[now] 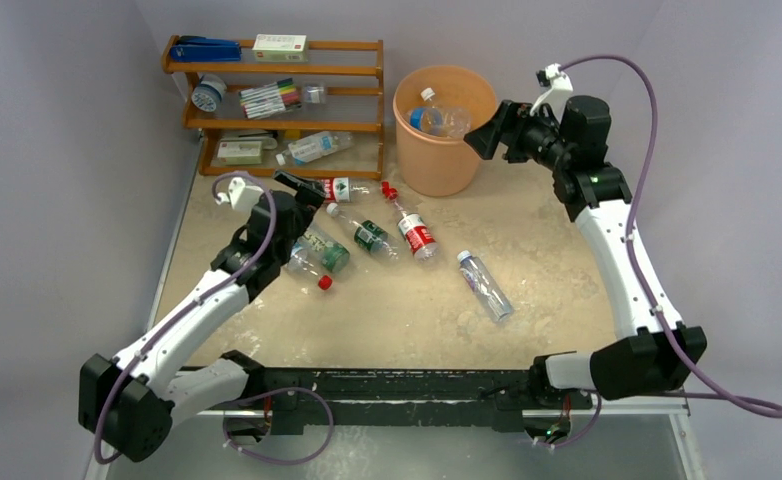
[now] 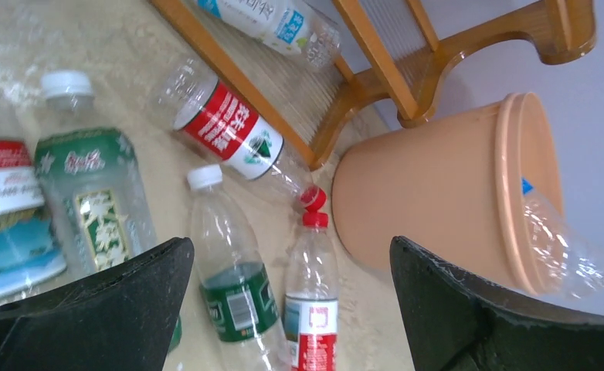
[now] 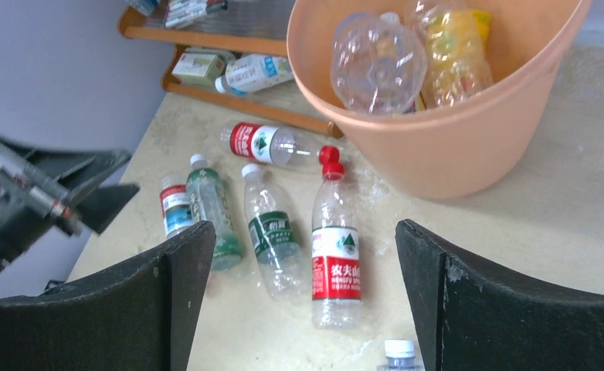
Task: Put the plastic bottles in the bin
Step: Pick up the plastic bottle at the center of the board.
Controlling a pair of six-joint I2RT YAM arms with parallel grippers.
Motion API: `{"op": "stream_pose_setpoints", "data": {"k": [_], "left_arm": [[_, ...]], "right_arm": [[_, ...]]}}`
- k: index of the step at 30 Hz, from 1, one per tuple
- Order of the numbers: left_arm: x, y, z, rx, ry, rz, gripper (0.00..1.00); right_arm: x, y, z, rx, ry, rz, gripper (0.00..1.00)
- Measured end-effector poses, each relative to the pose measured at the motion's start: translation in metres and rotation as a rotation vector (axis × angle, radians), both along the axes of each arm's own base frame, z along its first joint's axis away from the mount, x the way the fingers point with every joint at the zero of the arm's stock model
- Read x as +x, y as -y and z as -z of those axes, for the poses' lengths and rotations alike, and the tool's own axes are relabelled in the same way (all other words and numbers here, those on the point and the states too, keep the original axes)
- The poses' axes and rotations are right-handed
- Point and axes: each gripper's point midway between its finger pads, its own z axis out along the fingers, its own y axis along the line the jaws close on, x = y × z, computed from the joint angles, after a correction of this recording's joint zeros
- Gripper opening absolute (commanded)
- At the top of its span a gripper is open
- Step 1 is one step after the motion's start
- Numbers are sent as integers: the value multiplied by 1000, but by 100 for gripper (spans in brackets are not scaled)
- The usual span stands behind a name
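Your left gripper [image 2: 290, 247] hangs with its jaws spread wide and nothing between them, over the cluster of bottles on the table [image 1: 557, 250] to the left of the bin [image 1: 437, 165]. Your right gripper [image 1: 482, 140] is also well open and empty, just beside the bin's right rim.

Under the left gripper lie the green-label bottle [image 2: 233, 290] and the red-label bottle [image 2: 312, 317]. They are side by side, flat on their sides and roughly parallel. Each has its cap at the end nearer the bin and its base toward the arm bases. A second red-label bottle [image 1: 342, 187] lies along the foot of the shelf [image 1: 342, 45], with its red cap pointing at the bin and close to the other red cap. A clear bottle [image 1: 485, 285] lies alone on the arm-base side of the bin, well apart from it.

Inside the bin you already have several, among them a crumpled clear one [image 3: 378, 62] and a yellow one [image 3: 457, 54].

These bottles look empty, so expect them to be very light, thin-walled and easy to dent. They are smooth and round and will likely roll or skid when nudged. Take one across its body at the label, with your jaws square to the long axis. The tapering neck would probably slip.
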Motion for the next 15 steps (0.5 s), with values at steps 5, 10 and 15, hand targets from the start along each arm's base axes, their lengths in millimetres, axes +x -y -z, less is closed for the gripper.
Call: {"op": "stream_pose_setpoints", "data": {"k": [5,10,15], "left_arm": [[43,10,0,171,-21,47,94],[62,10,14,346,-56,90,94],[62,6,24,439,-87,116,91]], "right_arm": [[-18,-1,28,1,-53,-21,88],[-28,-2,49,0,-98,-37,88],[-34,-4,60,-6,-113,-56,87]]}}
